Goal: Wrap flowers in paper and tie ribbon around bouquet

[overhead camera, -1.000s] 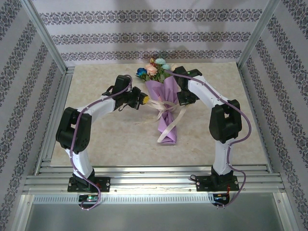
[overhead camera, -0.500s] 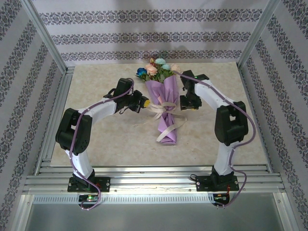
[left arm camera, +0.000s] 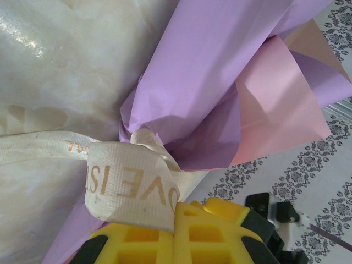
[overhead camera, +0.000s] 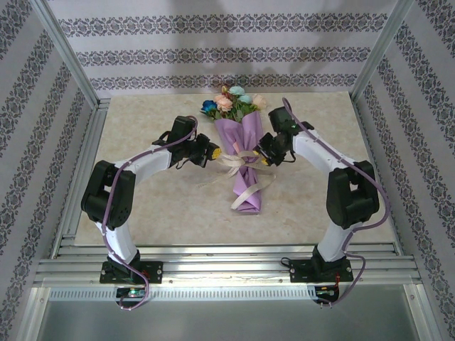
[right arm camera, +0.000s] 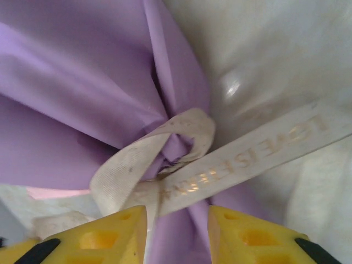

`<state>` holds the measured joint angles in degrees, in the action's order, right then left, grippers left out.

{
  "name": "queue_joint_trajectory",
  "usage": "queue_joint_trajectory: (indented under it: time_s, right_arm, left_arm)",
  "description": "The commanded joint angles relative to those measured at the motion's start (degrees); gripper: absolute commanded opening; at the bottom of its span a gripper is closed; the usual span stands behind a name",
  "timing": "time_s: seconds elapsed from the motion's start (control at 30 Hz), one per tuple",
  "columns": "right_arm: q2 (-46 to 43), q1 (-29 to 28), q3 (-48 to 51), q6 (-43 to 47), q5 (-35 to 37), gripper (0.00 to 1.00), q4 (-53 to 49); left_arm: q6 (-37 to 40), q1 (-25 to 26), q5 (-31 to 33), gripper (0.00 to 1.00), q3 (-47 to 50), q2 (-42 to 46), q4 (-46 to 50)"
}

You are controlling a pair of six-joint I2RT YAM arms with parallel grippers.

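Patterned walls (overhead camera: 213, 53) enclose a pale marbled desk (overhead camera: 142, 206), where our light, crushable bouquet (overhead camera: 247, 190) of pastel flowers (overhead camera: 229, 101) in lilac paper (overhead camera: 238, 135) lies. Its floppy cream ribbon (overhead camera: 237, 163) is best taken by the tails; left claw (overhead camera: 213, 151) pinches a loop, right claw (overhead camera: 261, 158) gapes at the knot (right arm camera: 176, 146).
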<state>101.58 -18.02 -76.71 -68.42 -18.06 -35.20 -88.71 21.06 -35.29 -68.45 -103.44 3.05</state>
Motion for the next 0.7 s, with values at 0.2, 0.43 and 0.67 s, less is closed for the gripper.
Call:
queue_joint_trajectory:
  time_s: [0.2, 0.43, 0.67]
  right_arm:
    - [3.95, -0.29, 3.23, -25.85, -3.88, 0.39, 14.54]
    - [6.34, 0.0, 2.81, -28.87, -5.22, 0.39, 15.97]
    - [4.26, 0.09, 4.72, -28.62, -3.28, 0.14, 14.94]
  left_arm:
    - [-0.41, 0.97, 0.17, 0.0, 0.41, 1.3, -0.59]
    - [-0.5, 1.01, -0.22, 0.0, 0.56, 1.48, -0.68]
    - [-0.29, 1.16, -0.35, 0.0, -0.16, 1.4, -0.28]
